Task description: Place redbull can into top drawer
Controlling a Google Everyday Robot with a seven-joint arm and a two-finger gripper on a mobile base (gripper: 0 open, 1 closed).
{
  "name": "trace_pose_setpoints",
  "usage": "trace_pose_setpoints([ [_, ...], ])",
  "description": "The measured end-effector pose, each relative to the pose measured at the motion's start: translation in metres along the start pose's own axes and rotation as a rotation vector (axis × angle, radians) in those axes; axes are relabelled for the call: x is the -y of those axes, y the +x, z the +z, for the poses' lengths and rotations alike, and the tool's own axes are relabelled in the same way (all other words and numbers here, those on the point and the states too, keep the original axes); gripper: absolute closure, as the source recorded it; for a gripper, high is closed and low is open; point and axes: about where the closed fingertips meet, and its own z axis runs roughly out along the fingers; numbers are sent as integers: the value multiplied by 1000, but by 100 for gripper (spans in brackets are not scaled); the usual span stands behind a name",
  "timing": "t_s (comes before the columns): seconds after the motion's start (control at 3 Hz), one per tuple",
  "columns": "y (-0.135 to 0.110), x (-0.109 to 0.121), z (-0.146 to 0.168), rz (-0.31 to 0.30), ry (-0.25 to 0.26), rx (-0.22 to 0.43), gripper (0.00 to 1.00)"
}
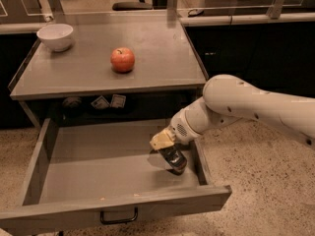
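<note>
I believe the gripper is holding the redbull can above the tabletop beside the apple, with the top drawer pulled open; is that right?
Not quite: the camera view shows the gripper holding the redbull can inside the open top drawer, not above the tabletop beside the apple.

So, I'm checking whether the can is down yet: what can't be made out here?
Camera view: whether the redbull can rests on the top drawer floor; the end effector, low at the drawer's right side, covers its top.
Camera view: small items under the tabletop; shadowed, too small to identify.
Camera view: the arm's base, cut off by the right edge.
</note>
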Motion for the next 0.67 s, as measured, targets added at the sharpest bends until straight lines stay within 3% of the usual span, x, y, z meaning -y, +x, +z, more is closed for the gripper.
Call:
trace_pose_setpoints([
  [0.67,0,0,0,0,0,0,25],
])
